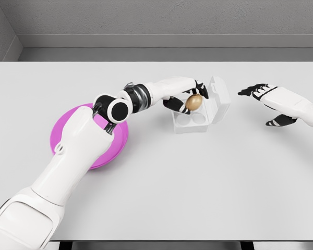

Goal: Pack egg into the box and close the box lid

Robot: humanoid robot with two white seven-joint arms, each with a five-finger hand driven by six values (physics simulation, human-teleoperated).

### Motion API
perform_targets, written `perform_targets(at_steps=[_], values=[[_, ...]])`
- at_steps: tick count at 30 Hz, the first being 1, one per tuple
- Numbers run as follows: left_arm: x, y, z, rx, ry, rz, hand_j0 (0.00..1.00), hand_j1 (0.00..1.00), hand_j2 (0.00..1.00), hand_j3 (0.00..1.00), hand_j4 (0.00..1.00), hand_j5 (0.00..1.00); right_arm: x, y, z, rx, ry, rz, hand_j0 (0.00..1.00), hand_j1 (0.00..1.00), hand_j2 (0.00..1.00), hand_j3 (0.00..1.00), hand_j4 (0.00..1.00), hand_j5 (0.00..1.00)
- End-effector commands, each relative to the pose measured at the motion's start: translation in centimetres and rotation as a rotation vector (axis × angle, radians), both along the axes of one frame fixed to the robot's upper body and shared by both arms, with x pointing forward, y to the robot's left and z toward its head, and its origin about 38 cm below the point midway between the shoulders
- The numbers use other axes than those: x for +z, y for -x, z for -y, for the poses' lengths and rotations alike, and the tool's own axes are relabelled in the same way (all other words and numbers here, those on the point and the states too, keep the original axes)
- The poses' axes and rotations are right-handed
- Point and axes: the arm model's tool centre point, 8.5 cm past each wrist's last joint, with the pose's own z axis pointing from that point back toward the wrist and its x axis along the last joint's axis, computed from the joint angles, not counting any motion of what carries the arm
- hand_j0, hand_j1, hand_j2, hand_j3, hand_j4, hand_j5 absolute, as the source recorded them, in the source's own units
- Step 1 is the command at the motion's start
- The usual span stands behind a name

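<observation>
Head view: left hand [190, 99] grips egg [193, 102] w/ curled fingers, just over open clear box [198, 119] mid-worktop [208, 177]. Lid [219, 98] upright behind. Right hand [266, 101] apart to box's right, fingers loose, empty. Pink plate [115, 143] under left arm.

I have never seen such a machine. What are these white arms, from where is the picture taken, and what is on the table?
This is a simulated humanoid robot, seen from a camera on its own head, so both arms reach away from you. On the light grey table lie a round pink plate and a clear plastic egg box with its lid open. The left hand holds a brown egg over the box. The right hand hovers open beside the box, holding nothing.
</observation>
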Motion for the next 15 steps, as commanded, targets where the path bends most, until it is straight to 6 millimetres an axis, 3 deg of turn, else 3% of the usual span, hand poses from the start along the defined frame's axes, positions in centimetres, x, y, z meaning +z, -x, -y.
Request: perform_targets(at_steps=[1,5,7,15], values=[[0.06,0.00,-0.02,0.000,0.004,-0.001,0.69,0.69,0.69,0.69,0.69,0.69,0.09,-0.01,0.05,-0.003,-0.006,0.001,1.00,1.00,1.00,1.00,1.00,1.00],[0.06,0.00,-0.02,0.000,0.004,-0.001,0.69,0.69,0.69,0.69,0.69,0.69,0.11,0.00,0.11,-0.003,-0.005,0.001,1.00,1.00,1.00,1.00,1.00,1.00],[-0.01,0.02,-0.03,0.000,0.004,-0.002,0.75,0.75,0.75,0.75,0.75,0.75,0.05,0.04,0.12,-0.003,-0.004,-0.001,1.00,1.00,1.00,1.00,1.00,1.00],[-0.11,0.11,-0.05,0.000,0.007,-0.004,0.80,0.80,0.80,0.80,0.80,0.80,0.11,0.00,0.11,-0.003,-0.004,0.001,1.00,1.00,1.00,1.00,1.00,1.00]])
